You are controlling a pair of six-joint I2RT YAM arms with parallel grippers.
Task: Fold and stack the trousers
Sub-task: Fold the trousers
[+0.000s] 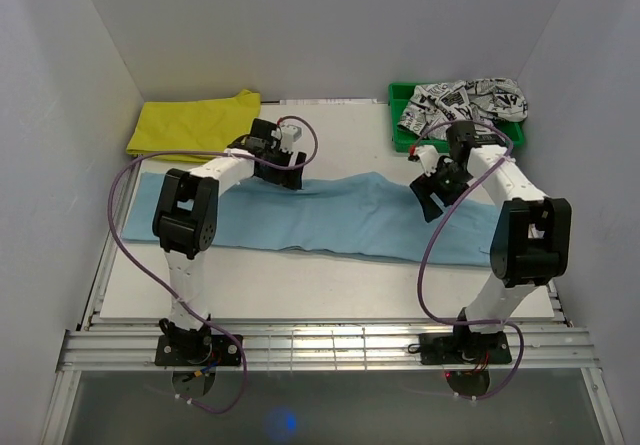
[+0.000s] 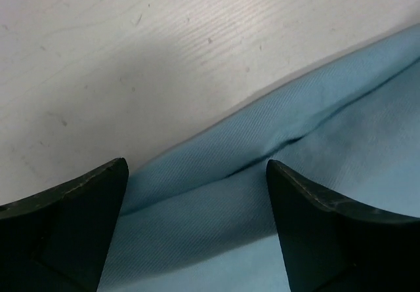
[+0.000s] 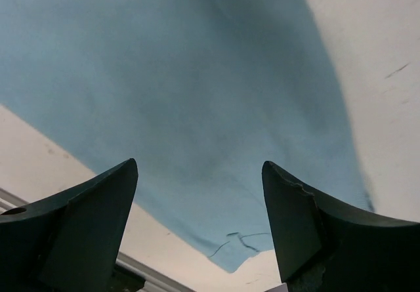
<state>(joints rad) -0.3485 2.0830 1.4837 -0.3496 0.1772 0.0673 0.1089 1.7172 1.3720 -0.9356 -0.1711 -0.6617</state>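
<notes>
Trousers point(image 1: 340, 220) lie flat beneath both open pincers.

The whole table point(image 1: 330, 285) is viewed from above its near edge, while the trousers point(image 1: 340, 215) are seen close-up, downward, by both wrist cameras.

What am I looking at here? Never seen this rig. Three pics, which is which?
Two small robot arms are bolted at the near edge of a table. The wide picture looks down from above and behind them. The other two come from a camera on each wrist, with its own dark fingers at the bottom. The light blue trousers lie spread across the table. A yellow garment lies at the far left, and a printed one is in a green bin. The left claw and the right claw are both open above the trousers, holding nothing.
</notes>
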